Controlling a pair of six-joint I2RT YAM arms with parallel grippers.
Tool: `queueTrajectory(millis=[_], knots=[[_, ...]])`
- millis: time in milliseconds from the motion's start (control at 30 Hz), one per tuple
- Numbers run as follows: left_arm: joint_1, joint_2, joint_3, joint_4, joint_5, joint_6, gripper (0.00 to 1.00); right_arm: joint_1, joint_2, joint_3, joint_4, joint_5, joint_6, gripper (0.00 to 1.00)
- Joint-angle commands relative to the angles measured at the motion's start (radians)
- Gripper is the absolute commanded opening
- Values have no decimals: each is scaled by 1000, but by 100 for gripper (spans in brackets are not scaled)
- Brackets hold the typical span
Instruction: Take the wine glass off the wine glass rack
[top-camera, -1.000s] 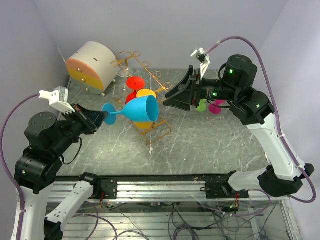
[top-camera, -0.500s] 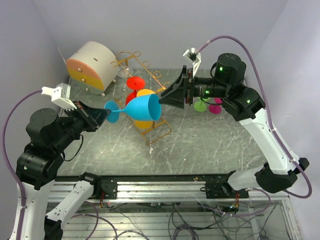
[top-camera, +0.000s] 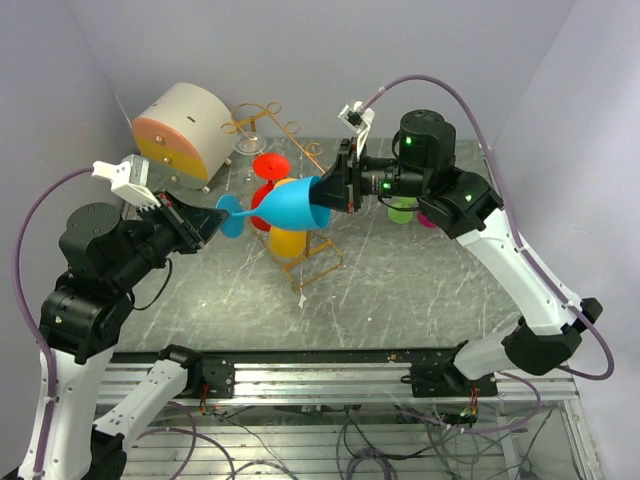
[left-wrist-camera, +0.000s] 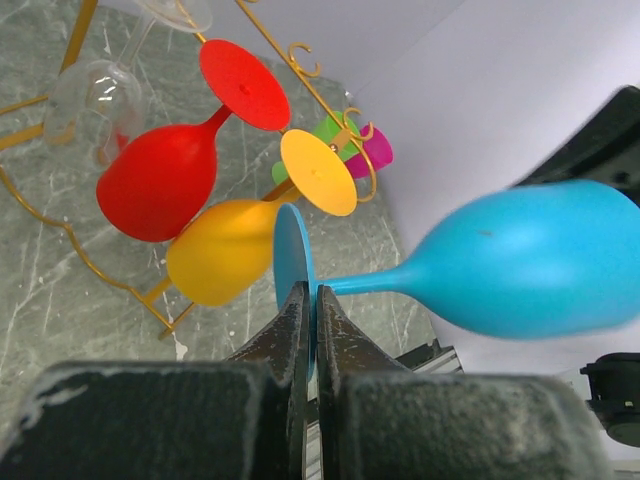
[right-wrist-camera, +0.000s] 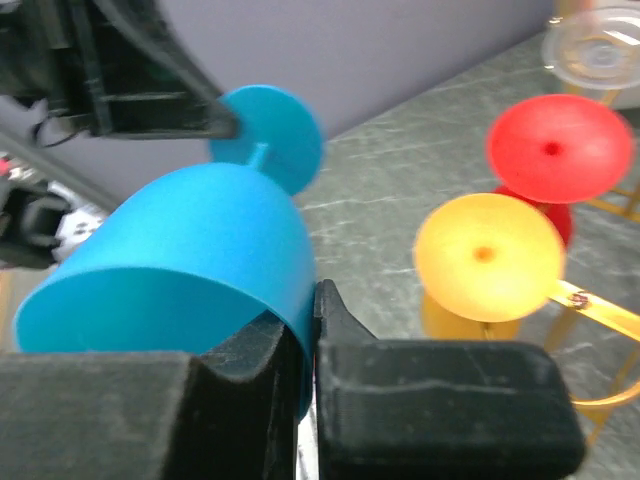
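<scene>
Since a second ago the right arm has travelled in toward the middle, and the right gripper (top-camera: 337, 190), which stood wide before, has come together on the mouth of the blue wine glass (top-camera: 290, 205). The left arm has lifted a little with the glass.

The left gripper (left-wrist-camera: 306, 305) is closed tight on the thin round foot of this glass. At the right gripper, the wrist view shows one finger inside the bowl and one outside, with the rim wall between them. It looks like a pinch already, though the picture is blurred there and I cannot be fully sure that both pads press.

The glass hangs in the air between the two grippers, free of the wine glass rack (top-camera: 318, 262), which stands on the counter (top-camera: 430, 290) below and just behind it. Its long axis lies almost level, from foot to mouth. From the left gripper the bowl points away toward the right arm; from the right gripper the stem points back to the left one. Both are at the glass, one at each end, so the coming move seems to depend on which end lets go.

A red glass (top-camera: 270, 165) and a yellow glass (top-camera: 286, 241) hang on the rails beyond the left gripper.

I can read no brand, label or writing anywhere.
</scene>
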Motion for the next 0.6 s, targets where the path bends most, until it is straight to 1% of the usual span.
queueTrajectory(millis=[0,67,200,267,400,500,567], knots=[[0,7,46,47,17,-5,7,11,-8,38,-16,126,-6,0],[0,5,44,38,6,-4,9,11,-28,42,-22,197,-6,0],[0,0,33,9,-34,0,27,4,-80,72,-48,398,-25,0],[0,-3,25,-3,-59,3,33,2,-109,86,-48,499,-31,0],[0,-19,10,-11,-108,14,37,0,-187,83,-4,713,-63,0],[0,-29,-5,-16,-138,31,37,0,-230,76,39,945,-102,0],[0,-37,-30,-12,-155,43,37,0,-224,77,60,1118,-142,0]])
